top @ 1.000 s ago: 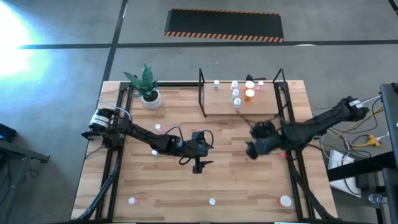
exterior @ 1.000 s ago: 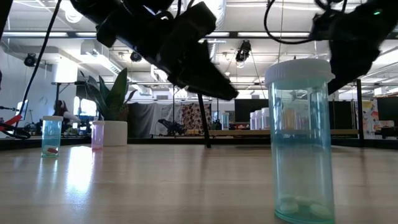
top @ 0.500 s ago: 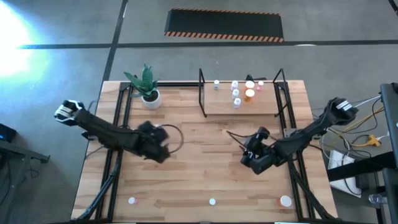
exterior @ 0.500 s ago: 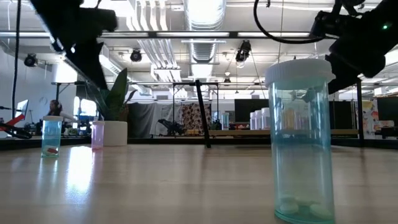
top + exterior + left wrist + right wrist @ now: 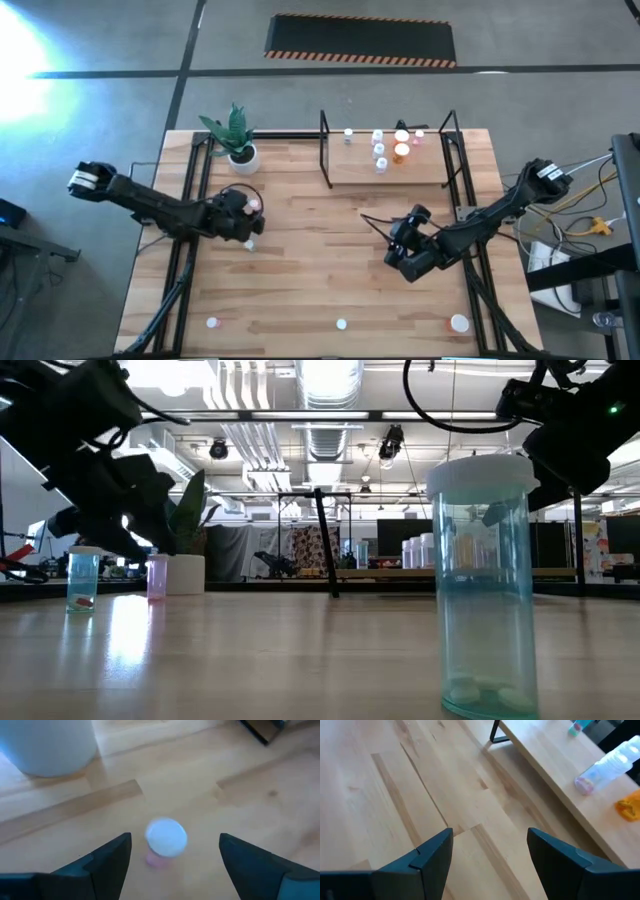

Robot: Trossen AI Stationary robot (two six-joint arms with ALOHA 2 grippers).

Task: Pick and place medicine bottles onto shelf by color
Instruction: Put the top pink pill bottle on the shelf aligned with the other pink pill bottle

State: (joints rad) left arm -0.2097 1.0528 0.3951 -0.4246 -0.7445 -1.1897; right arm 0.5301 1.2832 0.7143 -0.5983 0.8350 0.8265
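My left gripper (image 5: 246, 211) is open at the table's left, over a pink bottle with a white cap (image 5: 166, 837). The bottle stands upright on the table between the two fingers, touching neither. Another small bottle (image 5: 250, 243) stands just nearer. My right gripper (image 5: 398, 256) is open and empty over the table's right middle, near the shelf (image 5: 430, 170). Several bottles (image 5: 380, 150), white, pink and orange, stand on the shelf board, which also shows in the right wrist view (image 5: 555, 775). Three bottles (image 5: 341, 323) stand along the near edge; the low view shows one of them, a green one (image 5: 483, 585), close up.
A white pot with a green plant (image 5: 240, 150) stands at the far left, just beyond my left gripper. Black frame rails (image 5: 190, 200) run along the table's left and right sides. Bare wood lies between the two grippers.
My left gripper has swung from the table's middle toward the left edge, then gone a little toward the far edge and down over the pink bottle. My right gripper has gone a little toward the near edge, away from the shelf.
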